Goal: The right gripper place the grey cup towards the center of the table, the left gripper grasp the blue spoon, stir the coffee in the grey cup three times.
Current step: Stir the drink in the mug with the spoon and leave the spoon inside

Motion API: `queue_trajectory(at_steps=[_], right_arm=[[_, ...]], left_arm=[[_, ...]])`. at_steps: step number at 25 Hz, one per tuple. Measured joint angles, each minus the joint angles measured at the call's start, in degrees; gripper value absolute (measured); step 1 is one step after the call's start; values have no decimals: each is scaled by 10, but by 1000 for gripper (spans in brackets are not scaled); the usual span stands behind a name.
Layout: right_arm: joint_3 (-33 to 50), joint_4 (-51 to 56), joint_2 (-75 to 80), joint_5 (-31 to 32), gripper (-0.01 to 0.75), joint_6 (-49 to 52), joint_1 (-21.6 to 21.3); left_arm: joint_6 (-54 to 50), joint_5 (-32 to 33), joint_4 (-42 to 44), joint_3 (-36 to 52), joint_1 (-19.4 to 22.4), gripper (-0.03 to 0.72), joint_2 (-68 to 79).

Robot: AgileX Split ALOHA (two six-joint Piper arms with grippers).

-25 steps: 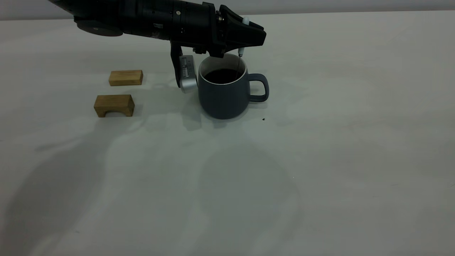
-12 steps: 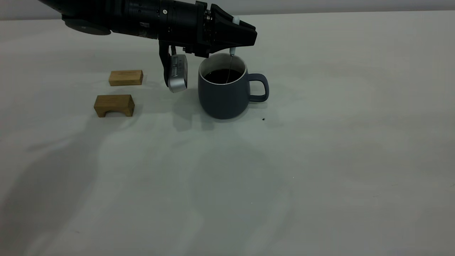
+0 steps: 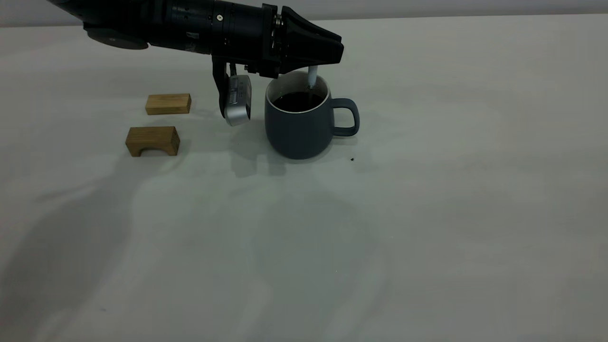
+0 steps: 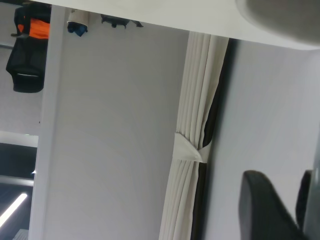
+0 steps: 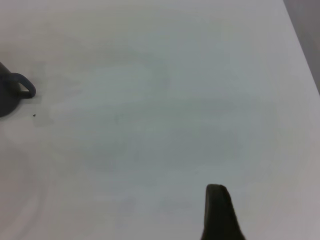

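Observation:
The grey cup (image 3: pixel 298 130) stands on the table (image 3: pixel 427 213), left of its middle, with dark coffee (image 3: pixel 294 101) inside and its handle pointing right. My left gripper (image 3: pixel 332 51) hovers level just above the cup's rim. The blue spoon (image 3: pixel 312 76) stands upright in the coffee, and the top of its handle is hidden behind the gripper. In the left wrist view the left gripper (image 4: pixel 280 182) shows its two fingers a little apart, with wall showing in the gap. My right gripper (image 5: pixel 218 210) is parked far to the right, and the cup (image 5: pixel 6 100) shows at the edge of its view.
Two tan wooden blocks (image 3: pixel 168 103) (image 3: pixel 152 140) lie left of the cup. A small dark speck (image 3: pixel 352 159) sits on the table just right of the cup's base. The left arm's camera module (image 3: pixel 236 100) hangs close beside the cup's left wall.
The left gripper shifted left over the cup, then held still. The spoon has dropped lower: its handle tip no longer sticks out above the gripper, and more handle shows below it.

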Motion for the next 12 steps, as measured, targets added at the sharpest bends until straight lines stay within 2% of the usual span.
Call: queue_trajectory(at_steps=[7,12], right_arm=[[0,0,0,0,529,0,0],[0,0,0,0,529,0,0]], left_arm=[[0,41,-6,0,20,465,0],[0,58,-31,0,40,540,0]])
